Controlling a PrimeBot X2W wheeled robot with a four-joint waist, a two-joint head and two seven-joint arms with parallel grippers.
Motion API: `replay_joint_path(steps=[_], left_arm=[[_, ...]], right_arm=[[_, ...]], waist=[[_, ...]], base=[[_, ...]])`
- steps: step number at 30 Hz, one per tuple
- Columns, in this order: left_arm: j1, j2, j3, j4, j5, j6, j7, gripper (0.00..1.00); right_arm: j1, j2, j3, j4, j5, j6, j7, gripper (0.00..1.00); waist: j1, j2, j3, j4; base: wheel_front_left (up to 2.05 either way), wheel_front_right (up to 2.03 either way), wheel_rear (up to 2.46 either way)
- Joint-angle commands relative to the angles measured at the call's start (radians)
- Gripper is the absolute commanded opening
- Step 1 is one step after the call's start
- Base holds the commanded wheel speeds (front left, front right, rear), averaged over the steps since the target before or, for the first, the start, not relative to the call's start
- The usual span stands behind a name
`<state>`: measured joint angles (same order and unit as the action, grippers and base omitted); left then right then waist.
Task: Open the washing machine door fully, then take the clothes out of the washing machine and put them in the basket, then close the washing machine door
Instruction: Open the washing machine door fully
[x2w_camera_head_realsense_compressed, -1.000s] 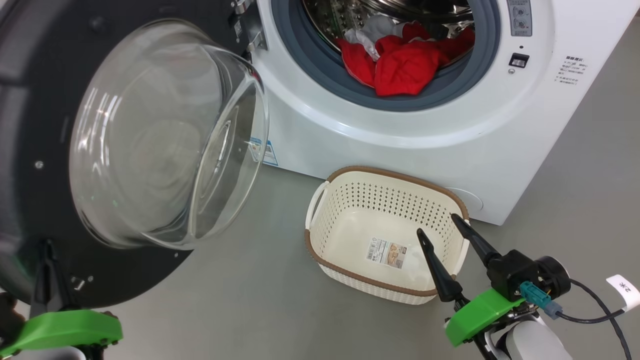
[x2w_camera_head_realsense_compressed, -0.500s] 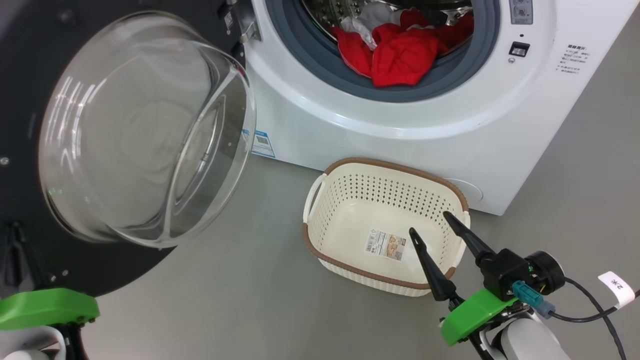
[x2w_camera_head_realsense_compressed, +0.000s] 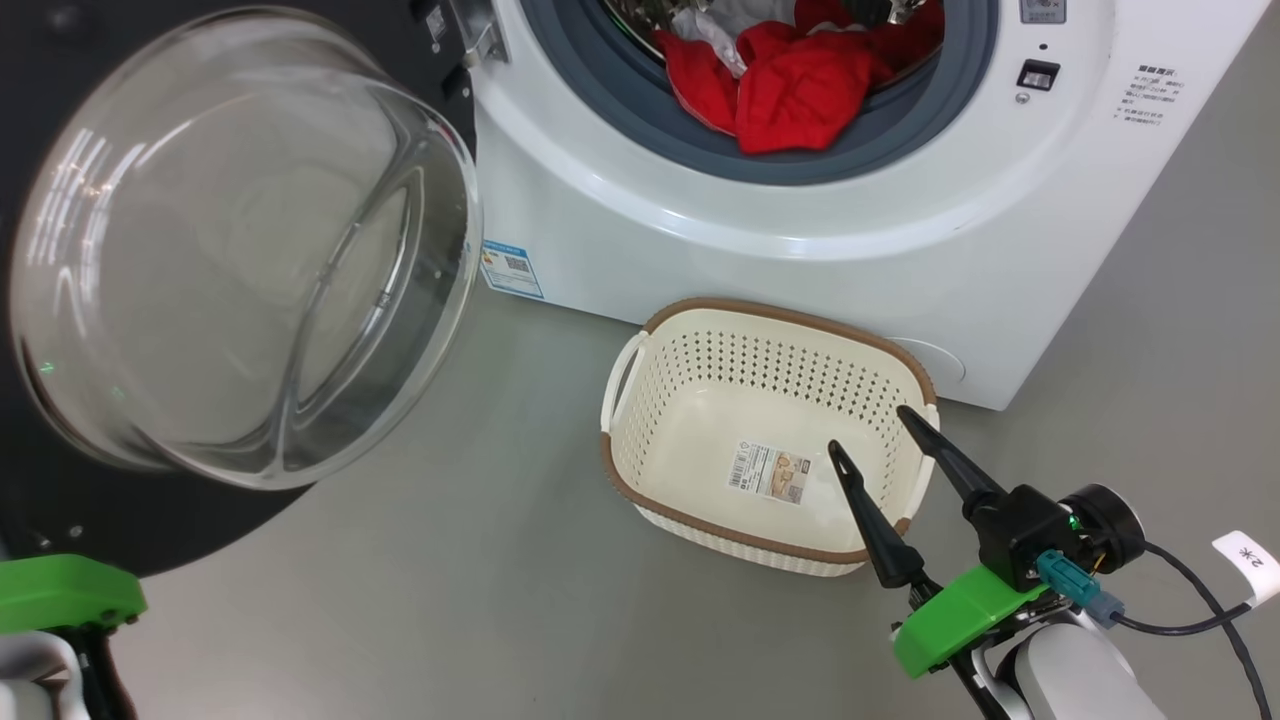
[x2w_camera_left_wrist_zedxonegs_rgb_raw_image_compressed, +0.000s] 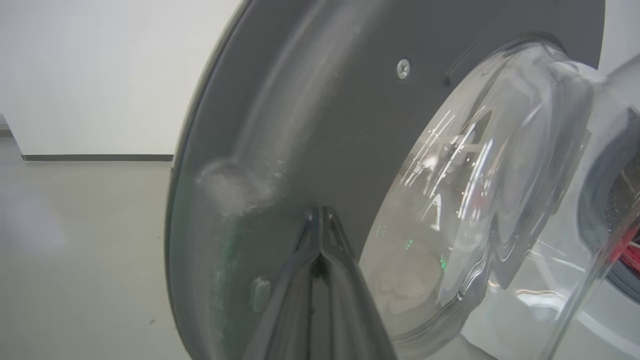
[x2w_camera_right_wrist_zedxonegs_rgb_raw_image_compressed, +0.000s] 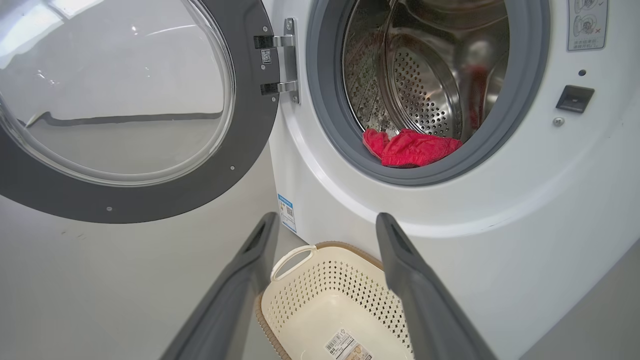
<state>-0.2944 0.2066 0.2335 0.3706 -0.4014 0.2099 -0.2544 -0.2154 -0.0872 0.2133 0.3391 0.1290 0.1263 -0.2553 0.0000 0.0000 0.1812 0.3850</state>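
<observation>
- Blue sticker (x2w_camera_head_realsense_compressed: 512, 268) at the lower left corner of the washing machine (x2w_camera_head_realsense_compressed: 700, 250) front: a QR code and fine print, too small to read.
- Printed lines (x2w_camera_head_realsense_compressed: 1150, 85) near that front's right edge: small Chinese characters, not legible.
- Grey sticker (x2w_camera_right_wrist_zedxonegs_rgb_raw_image_compressed: 586, 22) at the front's upper right: two pictograms, caption illegible.
- Label (x2w_camera_head_realsense_compressed: 768, 472) on the bottom of the basket (x2w_camera_head_realsense_compressed: 760, 370): a barcode and a small picture, print unreadable.
- White tag (x2w_camera_head_realsense_compressed: 1250, 560) on a black cable (x2w_camera_head_realsense_compressed: 1180, 625): a "2" followed by a star-like mark.
- QR label (x2w_camera_right_wrist_zedxonegs_rgb_raw_image_compressed: 266, 56) by the upper hinge of the washing machine door (x2w_camera_right_wrist_zedxonegs_rgb_raw_image_compressed: 150, 200): code only.

Smooth grey floor (x2w_camera_head_realsense_compressed: 480, 600) (faintly glossy) lies under me; off my left wrist, a plain white wall (x2w_camera_left_wrist_zedxonegs_rgb_raw_image_compressed: 100, 65) with dark skirting (x2w_camera_left_wrist_zedxonegs_rgb_raw_image_compressed: 95, 157).
</observation>
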Motion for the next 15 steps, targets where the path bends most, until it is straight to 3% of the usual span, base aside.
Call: replay_joint_path(steps=[1, 10, 11, 12, 13, 14, 15], left_arm=[[-0.037, 0.055, 0.052, -0.008, 0.007, -0.003, -0.007, 0.00], [-0.057, 0.054, 0.065, 0.013, 0.022, -0.043, -0.007, 0.00], [-0.057, 0.051, 0.065, 0.011, 0.026, -0.049, -0.007, 0.07], [-0.056, 0.048, 0.064, 0.010, 0.031, -0.052, -0.007, 0.29], [-0.056, 0.044, 0.064, 0.006, 0.036, -0.055, -0.007, 0.33], [-0.054, 0.040, 0.066, 0.001, 0.041, -0.057, -0.007, 0.46], [-0.052, 0.036, 0.066, -0.007, 0.047, -0.059, -0.007, 0.69]], right_arm=[[-0.037, 0.002, 0.027, -0.027, -0.001, 0.004, -0.006, 1.00], [-0.037, -0.002, 0.016, -0.025, 0.001, 0.004, -0.006, 1.00], [-0.037, -0.001, 0.013, -0.025, 0.001, 0.004, -0.006, 1.00], [-0.038, 0.000, 0.010, -0.026, 0.001, 0.004, -0.006, 1.00], [-0.038, 0.001, 0.005, -0.026, 0.001, 0.004, -0.006, 1.00], [-0.039, 0.002, 0.000, -0.027, 0.001, 0.004, -0.006, 1.00], [-0.039, 0.004, -0.004, -0.028, 0.001, 0.004, -0.006, 1.00]], waist=[[0.0000, 0.0000, 0.004, -0.003], [0.0000, 0.0000, 0.004, -0.008], [0.0000, 0.0000, 0.002, -0.009], [0.0000, 0.0000, 0.001, -0.010], [0.0000, 0.0000, -0.001, -0.012], [0.0000, 0.0000, -0.004, -0.015], [0.0000, 0.0000, -0.006, -0.018]], base=[[0.00, 0.00, 0.00], [0.00, 0.00, 0.00], [0.00, 0.00, 0.00], [0.00, 0.00, 0.00], [0.00, 0.00, 0.00], [0.00, 0.00, 0.00], [0.00, 0.00, 0.00]])
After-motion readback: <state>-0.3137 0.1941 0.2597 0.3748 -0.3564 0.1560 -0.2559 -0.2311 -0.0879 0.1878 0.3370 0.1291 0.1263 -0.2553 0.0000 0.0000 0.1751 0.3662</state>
